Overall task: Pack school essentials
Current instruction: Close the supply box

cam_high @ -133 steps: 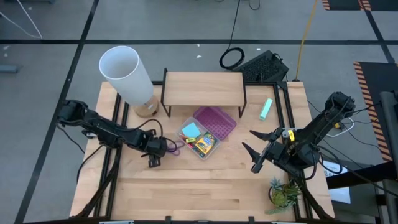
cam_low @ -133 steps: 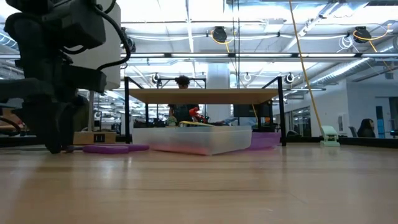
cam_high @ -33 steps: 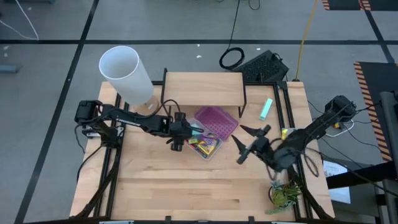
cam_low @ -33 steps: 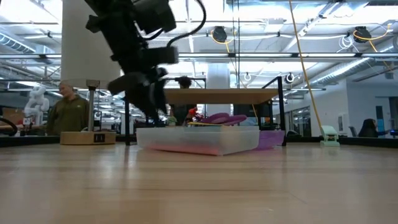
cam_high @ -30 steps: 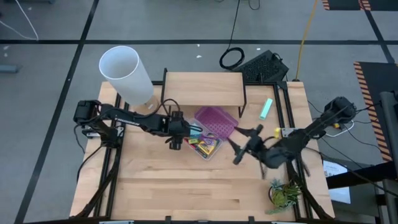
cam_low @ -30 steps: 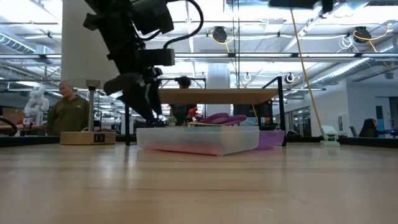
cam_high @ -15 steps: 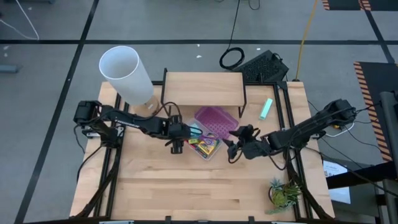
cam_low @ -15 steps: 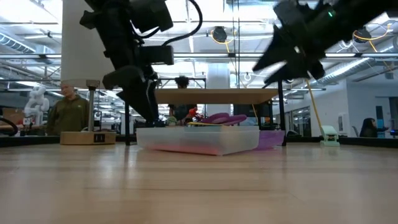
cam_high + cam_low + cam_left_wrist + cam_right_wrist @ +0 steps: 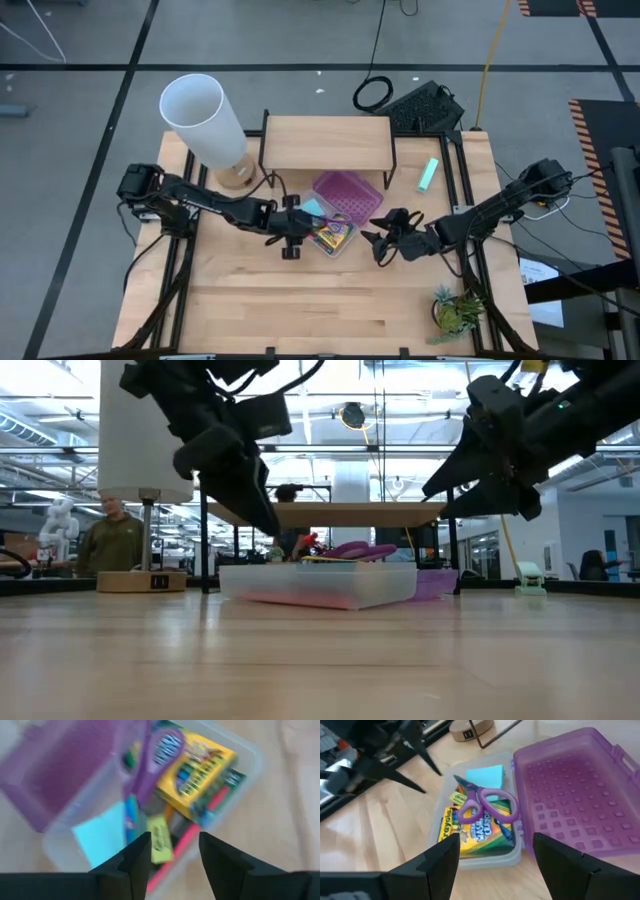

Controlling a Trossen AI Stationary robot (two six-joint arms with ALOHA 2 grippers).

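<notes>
A clear plastic case [image 9: 338, 243] stands mid-table with its purple lid [image 9: 347, 194] folded open on its far side. Inside lie the school essentials: a yellow-green crayon box [image 9: 470, 832] with purple-handled scissors [image 9: 487, 802] on top of it, a blue sticky-note pad [image 9: 482, 774], a pink pen [image 9: 200, 822] and a small yellow-green piece [image 9: 159, 837]. My left gripper [image 9: 292, 238] hangs open just left of the case, above the table. My right gripper [image 9: 375, 242] hangs open just right of the case. Nothing is between either pair of fingers.
A tall white cylinder lamp [image 9: 205, 120] stands at the far left, and a wooden shelf [image 9: 327, 142] stands behind the case. A mint-green item [image 9: 428, 175] lies at the far right, and a potted plant [image 9: 455, 312] sits at the near right. A person [image 9: 115, 540] stands beyond the table.
My right gripper has swung toward the table's left, coming close to the case's right side. My left gripper has moved toward the table's right, closer to the case. The case has stayed put, and the purple-handled scissors have gone from the table into it.
</notes>
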